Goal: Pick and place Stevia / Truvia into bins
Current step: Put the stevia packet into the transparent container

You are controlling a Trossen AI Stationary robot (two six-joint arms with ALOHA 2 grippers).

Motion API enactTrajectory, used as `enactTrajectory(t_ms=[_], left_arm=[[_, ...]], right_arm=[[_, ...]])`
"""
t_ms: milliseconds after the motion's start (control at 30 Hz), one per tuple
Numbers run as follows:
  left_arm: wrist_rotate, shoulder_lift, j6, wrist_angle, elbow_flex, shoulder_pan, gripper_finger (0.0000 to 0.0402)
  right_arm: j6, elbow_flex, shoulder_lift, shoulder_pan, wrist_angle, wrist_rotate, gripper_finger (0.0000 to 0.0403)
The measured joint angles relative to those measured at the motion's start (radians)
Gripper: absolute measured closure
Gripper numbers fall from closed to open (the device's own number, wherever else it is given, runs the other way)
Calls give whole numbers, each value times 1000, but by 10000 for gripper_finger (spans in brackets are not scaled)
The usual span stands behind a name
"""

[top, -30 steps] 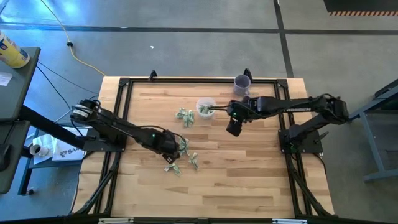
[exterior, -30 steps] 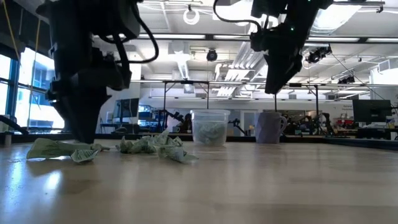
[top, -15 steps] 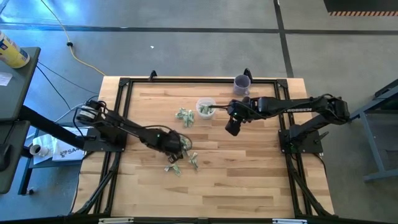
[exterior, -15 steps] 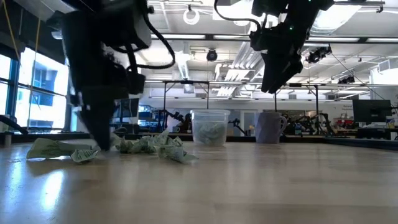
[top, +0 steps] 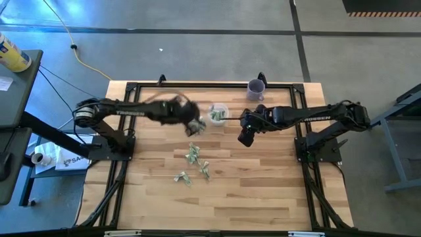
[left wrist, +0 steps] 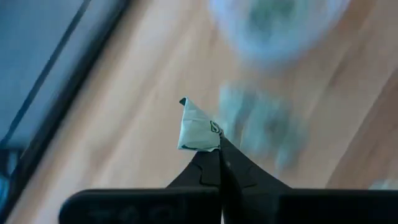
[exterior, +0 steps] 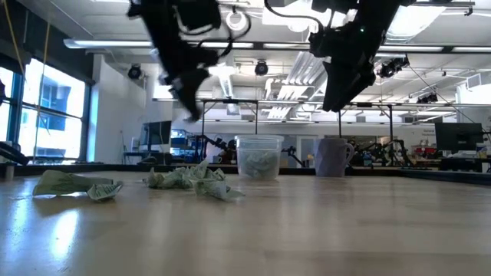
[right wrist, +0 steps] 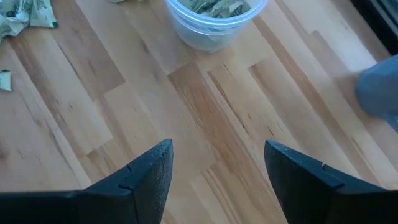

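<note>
High view: the left arm stretches from the left edge toward the middle, its left end effector (top: 191, 122) blurred just left of the clear cup (top: 217, 114), which stands at upper centre of the surface (top: 263, 191). Loose Stevia packets (top: 192, 155) lie below centre. The right arm reaches in from the right, its right end effector (top: 246, 134) just right of the cup. A purple cup (top: 256, 88) stands near the top edge.

Low view: both arms hang above the surface; the cup (exterior: 258, 157) holds packets (green ones), more lie at left (exterior: 189, 181).

Left wrist view: the fingers are closed, pinching one packet (left wrist: 196, 127).

Right wrist view: fingers (right wrist: 146, 180) spread wide, holding nothing, the cup (right wrist: 215, 22) ahead.
</note>
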Motion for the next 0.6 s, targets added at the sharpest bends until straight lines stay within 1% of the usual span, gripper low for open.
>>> enactTrajectory(t_ms=[67, 167, 267, 333, 400, 467, 533, 600], left_arm=[[96, 6, 73, 86, 51, 52, 380], [234, 66, 116, 224, 129, 110, 380], [333, 152, 127, 273, 213, 162, 379], [412, 227, 127, 273, 267, 192, 369], [493, 304, 118, 269, 319, 214, 344], [550, 366, 97, 240, 376, 225, 310], [559, 407, 47, 156, 434, 230, 277], [579, 428, 15, 37, 495, 230, 245]], right_arm=[[9, 0, -6, 23, -8, 25, 160], [28, 0, -30, 73, -23, 77, 160], [77, 0, -63, 127, -66, 143, 160], [118, 0, -82, 159, -110, 178, 160], [160, 0, -101, 187, -159, 204, 160], [196, 0, -114, 211, -207, 218, 160], [220, 0, -123, 232, -245, 226, 160], [226, 0, -126, 246, -273, 233, 160]])
